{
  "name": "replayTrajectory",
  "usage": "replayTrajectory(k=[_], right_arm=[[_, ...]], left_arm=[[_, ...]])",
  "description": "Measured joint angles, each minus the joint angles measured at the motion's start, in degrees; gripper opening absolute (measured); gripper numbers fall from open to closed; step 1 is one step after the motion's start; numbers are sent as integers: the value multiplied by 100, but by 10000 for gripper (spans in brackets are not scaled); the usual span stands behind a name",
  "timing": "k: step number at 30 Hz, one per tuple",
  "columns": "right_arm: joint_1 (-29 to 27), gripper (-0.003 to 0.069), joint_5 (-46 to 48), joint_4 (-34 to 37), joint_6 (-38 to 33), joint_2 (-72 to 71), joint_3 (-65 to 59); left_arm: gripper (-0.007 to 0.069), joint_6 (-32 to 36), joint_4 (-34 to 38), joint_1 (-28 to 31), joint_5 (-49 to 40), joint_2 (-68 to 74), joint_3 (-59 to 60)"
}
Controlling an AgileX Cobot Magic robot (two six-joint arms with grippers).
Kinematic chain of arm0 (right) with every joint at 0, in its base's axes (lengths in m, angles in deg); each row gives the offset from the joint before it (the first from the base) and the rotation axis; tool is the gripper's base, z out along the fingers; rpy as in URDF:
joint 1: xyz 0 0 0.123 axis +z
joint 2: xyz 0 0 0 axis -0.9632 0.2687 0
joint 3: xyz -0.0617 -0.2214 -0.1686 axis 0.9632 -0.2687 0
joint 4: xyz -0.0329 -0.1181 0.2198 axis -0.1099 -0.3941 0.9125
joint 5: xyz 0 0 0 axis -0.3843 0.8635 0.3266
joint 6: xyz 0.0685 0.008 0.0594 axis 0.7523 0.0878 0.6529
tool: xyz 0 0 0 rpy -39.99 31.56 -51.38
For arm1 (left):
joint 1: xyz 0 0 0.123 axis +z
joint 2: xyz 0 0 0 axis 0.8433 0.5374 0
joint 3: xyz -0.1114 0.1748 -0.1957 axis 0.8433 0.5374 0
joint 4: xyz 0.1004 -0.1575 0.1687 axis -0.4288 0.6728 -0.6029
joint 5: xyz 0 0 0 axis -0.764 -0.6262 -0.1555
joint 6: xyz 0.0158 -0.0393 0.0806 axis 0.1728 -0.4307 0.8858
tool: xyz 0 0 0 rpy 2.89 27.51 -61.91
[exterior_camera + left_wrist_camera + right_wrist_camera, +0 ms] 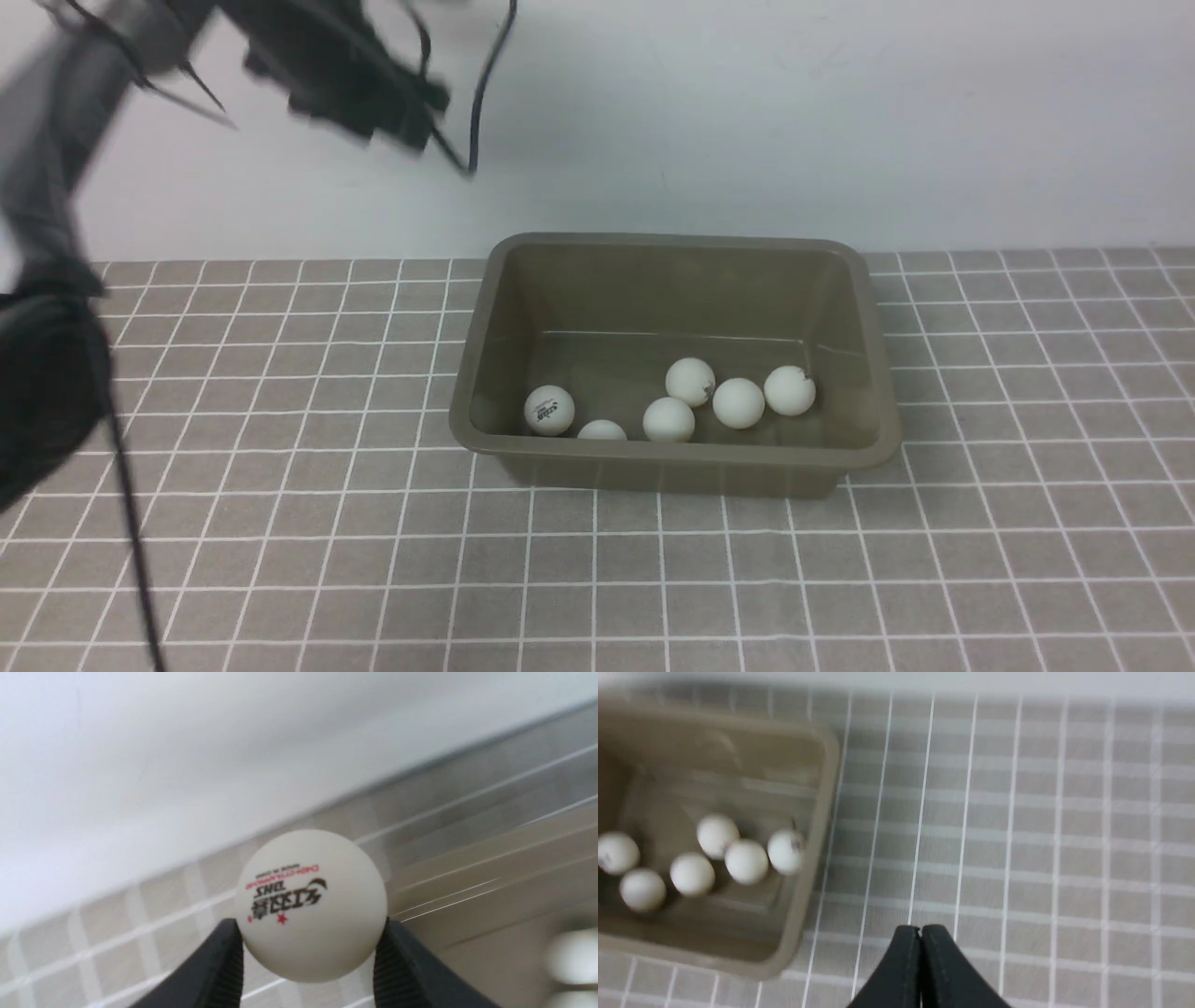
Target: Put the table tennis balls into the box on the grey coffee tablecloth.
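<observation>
A white table tennis ball (310, 905) with a dark printed logo sits between the black fingers of my left gripper (309, 925), which is shut on it. In the front view the left arm (355, 84) is a dark blur, high up and left of the box's back-left corner. The olive-brown box (672, 245) stands on the grey coffee tablecloth (280, 523) and holds several balls (738, 402). One ball with a logo (549, 410) lies near the box's left wall. My right gripper (920, 927) is shut and empty above the cloth (1017, 835), right of the box (822, 812).
A pale wall (840, 121) rises right behind the box. The left arm's cable (485, 84) hangs above the box's back-left corner. Checked cloth stretches in front of the box and to both sides.
</observation>
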Motion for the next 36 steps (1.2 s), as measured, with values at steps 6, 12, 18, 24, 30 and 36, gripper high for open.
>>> replayTrajectory(k=[6, 12, 18, 24, 30, 36], right_arm=[[0, -13, -1099, 75, 0, -2062, -1093], [0, -13, -3121, 37, 6, -4975, -3634], [0, -13, -4073, 2, 166, -7004, -5038], [0, -13, -4247, -100, -212, -7061, -5168], [0, -13, -4266, -108, -262, -7061, -5168], [0, -13, -4266, -108, -262, -7061, -5168]], left_arm=[[323, 244, 846, -440, -70, -177, -68], [328, 211, 403, -965, -108, 857, -3], [523, 48, 229, -1102, -102, 1322, 45], [468, -465, -37, -1102, -119, 877, -45], [31, -673, -311, -1102, -118, -1025, 66], [-5, -721, -439, -1102, -124, -3416, 1355]])
